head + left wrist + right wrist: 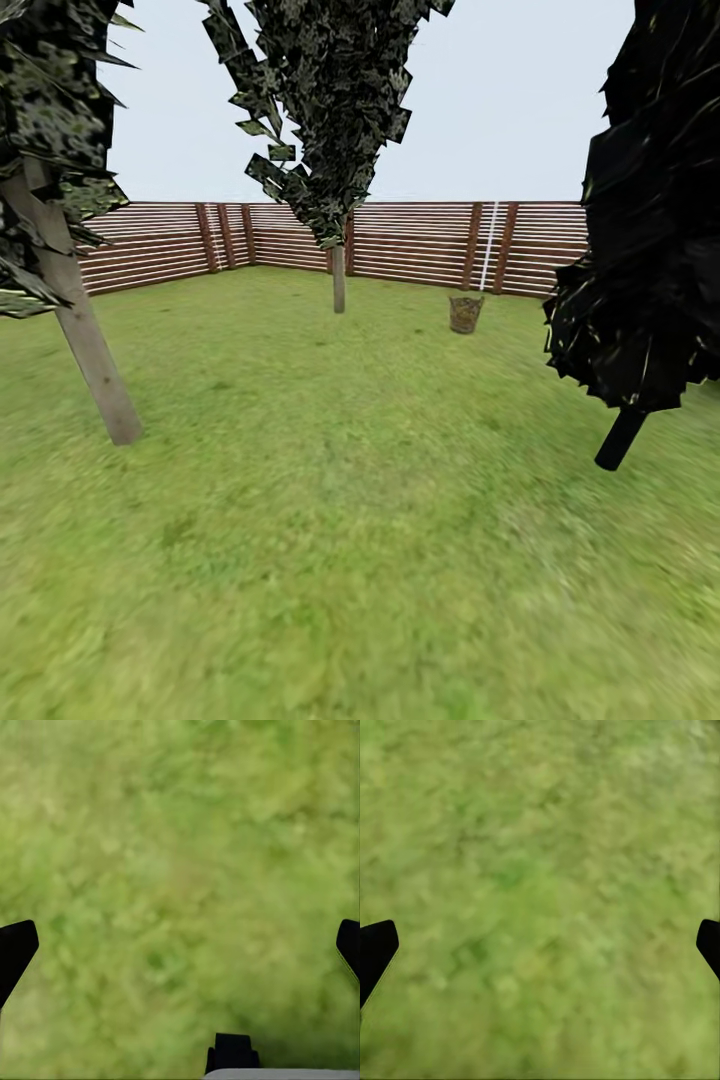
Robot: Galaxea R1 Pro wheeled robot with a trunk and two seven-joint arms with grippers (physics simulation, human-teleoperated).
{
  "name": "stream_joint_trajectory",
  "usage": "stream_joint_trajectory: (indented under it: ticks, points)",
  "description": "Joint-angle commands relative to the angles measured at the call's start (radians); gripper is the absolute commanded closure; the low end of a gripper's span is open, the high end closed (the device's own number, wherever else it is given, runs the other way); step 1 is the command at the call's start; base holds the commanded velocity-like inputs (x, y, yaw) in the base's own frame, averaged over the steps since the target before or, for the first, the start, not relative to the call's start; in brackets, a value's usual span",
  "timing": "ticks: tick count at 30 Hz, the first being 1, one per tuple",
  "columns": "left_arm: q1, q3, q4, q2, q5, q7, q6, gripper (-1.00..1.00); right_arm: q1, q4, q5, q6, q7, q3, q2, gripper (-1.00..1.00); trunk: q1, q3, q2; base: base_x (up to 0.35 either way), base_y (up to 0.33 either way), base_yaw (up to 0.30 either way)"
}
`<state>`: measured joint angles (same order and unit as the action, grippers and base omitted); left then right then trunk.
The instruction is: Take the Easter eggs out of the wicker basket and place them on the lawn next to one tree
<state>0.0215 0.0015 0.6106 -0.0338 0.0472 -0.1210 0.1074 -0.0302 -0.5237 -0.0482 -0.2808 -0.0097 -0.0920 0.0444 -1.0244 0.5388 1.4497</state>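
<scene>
Lawn (360,560) lies before you; wicker basket (465,313) stands far off, unreached. Both jaws are spread apart, empty; nothing's moved yet.

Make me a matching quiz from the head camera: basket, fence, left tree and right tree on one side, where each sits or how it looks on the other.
Things:
1. basket
2. fence
3. left tree
4. right tree

Descriptions:
A. leaning pale trunk, near
B. brown slats along the lawn's far edge
C. on the grass before the fence, right of the middle tree
D. near-black foliage, dark trunk

Pairs: 1-C, 2-B, 3-A, 4-D
</scene>
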Motion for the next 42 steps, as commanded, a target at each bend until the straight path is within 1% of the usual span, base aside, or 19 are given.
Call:
stream_joint_trajectory:
  ticks: [1,42]
  points:
    - [0.0,0.0,0.001,0.0,0.005,-0.003,0.001,-1.0,0.0,0.001,-0.005,-0.003,-0.001,0.001,0.0,-1.0,-0.001,0.001,0.0,0.329,0.0,0.0]
    - [0.0,-0.003,0.001,0.0,0.005,-0.003,0.001,-1.0,0.0,0.002,-0.004,-0.003,-0.001,0.006,0.0,-1.0,-0.001,0.001,0.0,0.33,0.0,0.0]
